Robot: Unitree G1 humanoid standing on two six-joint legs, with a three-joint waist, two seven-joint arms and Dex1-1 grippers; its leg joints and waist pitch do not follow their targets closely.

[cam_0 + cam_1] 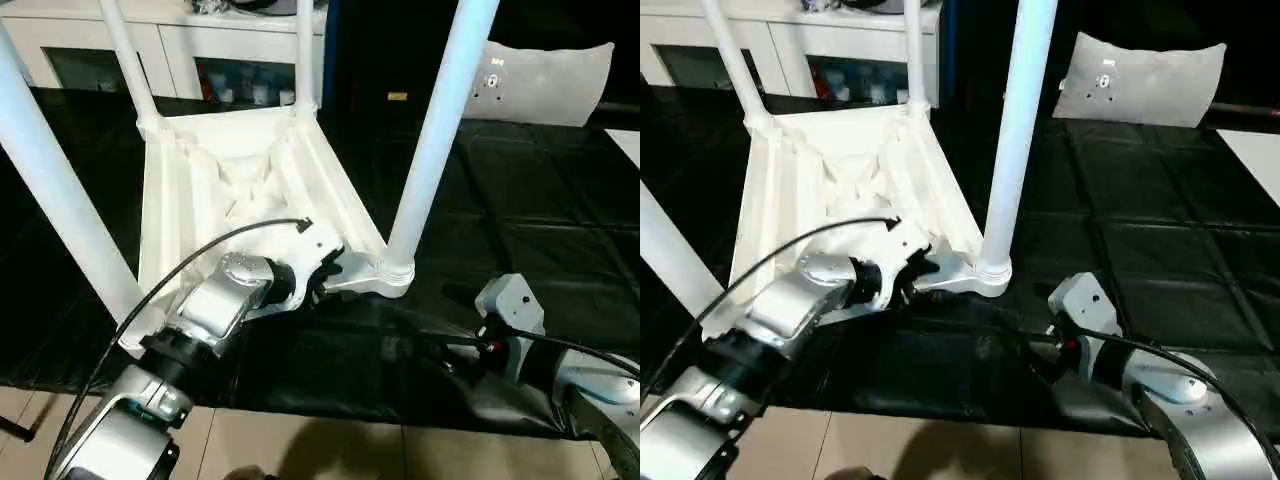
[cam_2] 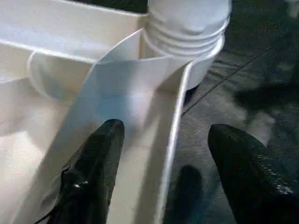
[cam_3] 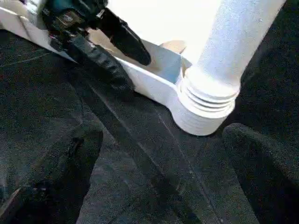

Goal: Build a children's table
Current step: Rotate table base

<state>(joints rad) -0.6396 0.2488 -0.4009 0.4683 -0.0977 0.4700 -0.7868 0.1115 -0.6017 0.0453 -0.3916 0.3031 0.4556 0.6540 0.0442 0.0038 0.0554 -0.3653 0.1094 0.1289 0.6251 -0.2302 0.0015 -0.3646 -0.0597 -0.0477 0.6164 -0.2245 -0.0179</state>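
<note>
- Nearest the camera, the left gripper (image 2: 163, 177) has its fingers spread astride the rim of the table top (image 1: 240, 190), one finger (image 2: 91, 172) inside over the ribbed underside, the other outside over the black mat (image 1: 520, 200). Nothing is clamped yet.
- Right gripper (image 3: 163, 186) hovers low over the mat just beside the near corner socket (image 3: 203, 114), fingers spread, holding nothing.
- Task item: the children's table lies upside down on the mat, underside up, with four legs rising from its corner sockets. The leg (image 1: 440, 130) at the near corner socket appears seated; its collar rings show above the socket.
- Risk 1: if the left gripper closes off-centre on the thin rim wall, the fingers could slip off, or the wall could flex. Cause: smooth plastic and a narrow grip face.
- Risk 2: pushing or lifting at the rim beside the near corner socket could tip the table; the tall legs put weight high. Cause: force applied at one corner only.
- Risk 3: the right gripper, close to the socket, could strike the leg and loosen the screw joint if it advances without clearance.
- Risk 4: the cable (image 1: 200, 255) arching over the left forearm lies close to the rim and could snag on it.
- Surface: black mat in square panels, folded at the edge nearest the robot.
- Room: white cabinets (image 1: 200, 45) stand beyond the table top; a white panel (image 1: 550, 80) lies on the mat beyond the near leg; pale floor shows below the mat edge.
</note>
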